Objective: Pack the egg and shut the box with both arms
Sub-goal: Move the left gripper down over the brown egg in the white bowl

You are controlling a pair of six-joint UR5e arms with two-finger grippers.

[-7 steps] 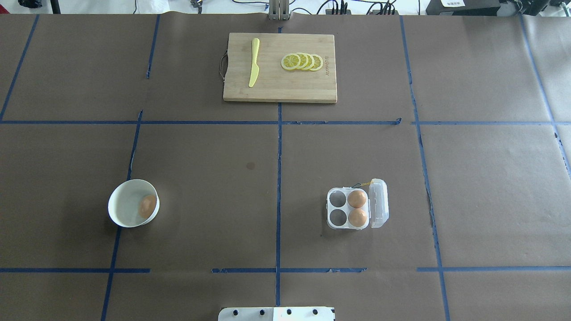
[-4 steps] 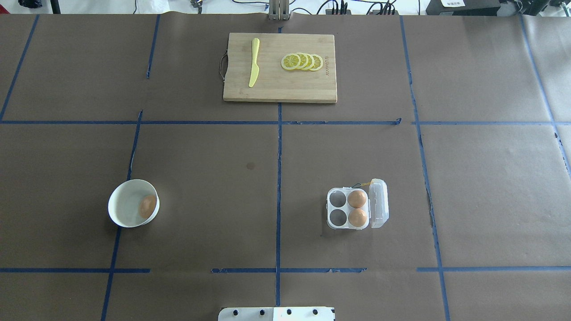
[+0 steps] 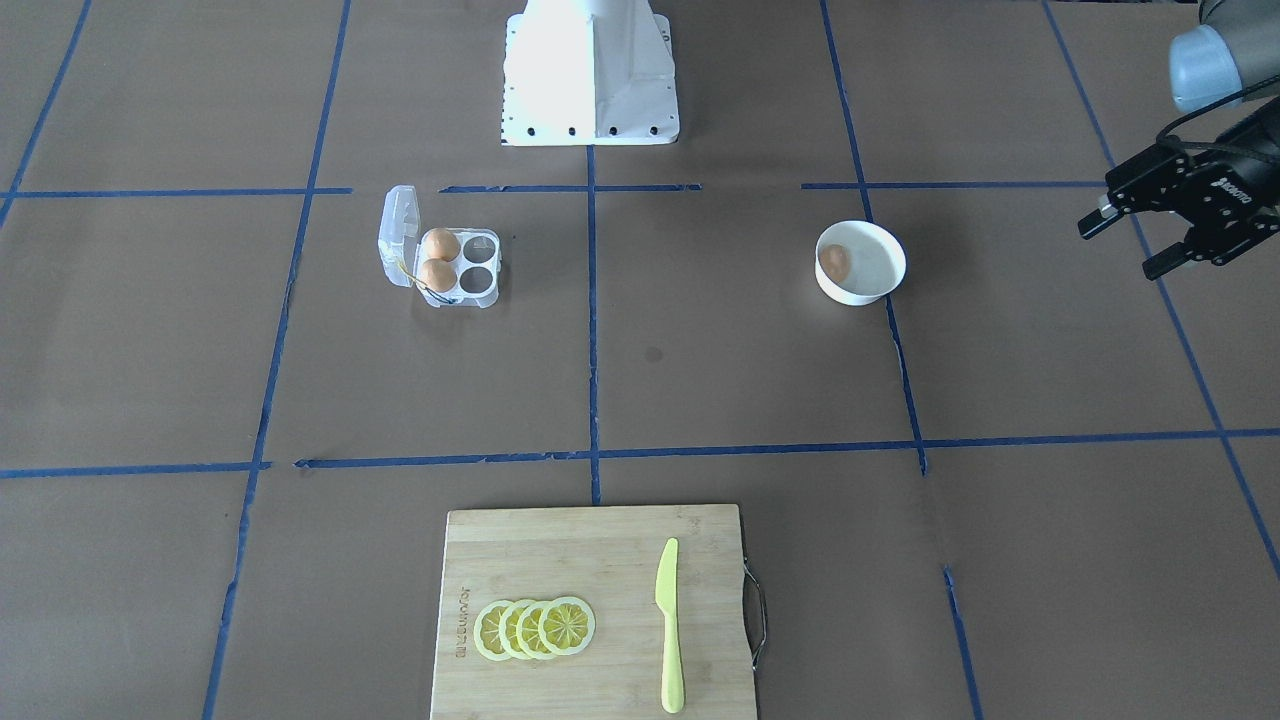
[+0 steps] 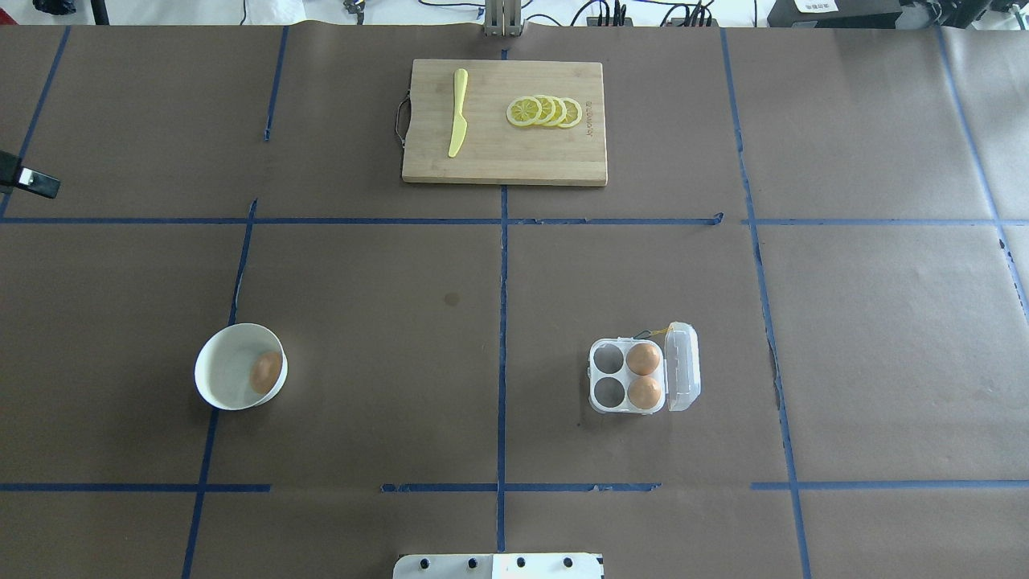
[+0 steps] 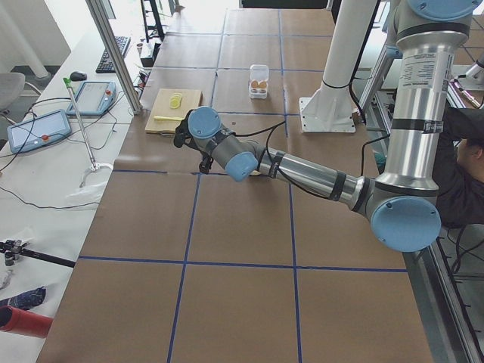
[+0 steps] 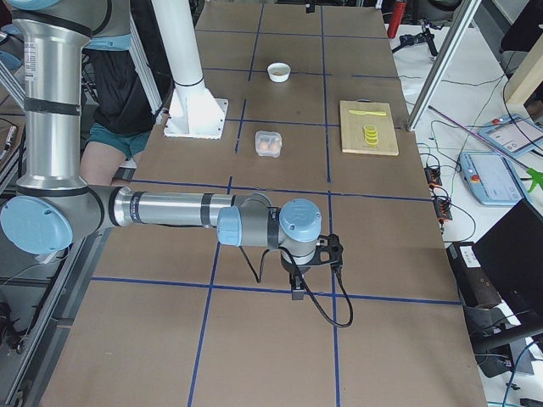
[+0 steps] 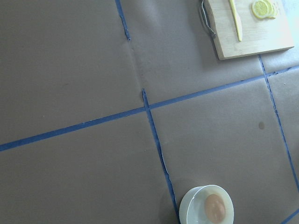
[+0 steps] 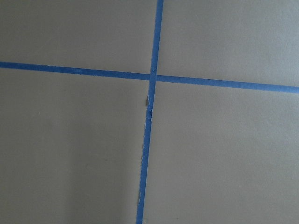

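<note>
The egg point(image 4: 266, 371) lies inside the white bowl point(image 4: 211, 354), in the lower left of the overhead view, and leans against the bowl's right wall. The box point(image 4: 626, 376) stands well apart from it on the worktop point(image 4: 378, 273), in the lower right, with its lid point(image 4: 682, 366) open. Two other eggs point(image 4: 643, 359) fill the cups next to the lid; the two cups away from it are free. The left fingers point(image 3: 1163, 264) hang at the right edge of the front-facing view, spread apart and holding nothing, not yet over the bowl. The right fingers point(image 6: 298, 291) show only in a side view, and they are spread apart.

Several things could go wrong, I think. The egg is smooth and rests at the wall, so one finger may hit the rim and push or tip the bowl. A weak grip lets the egg slip, and a strong one may crack it. The light box may slide when the lid is pressed, if the other arm does not steady it.
</note>
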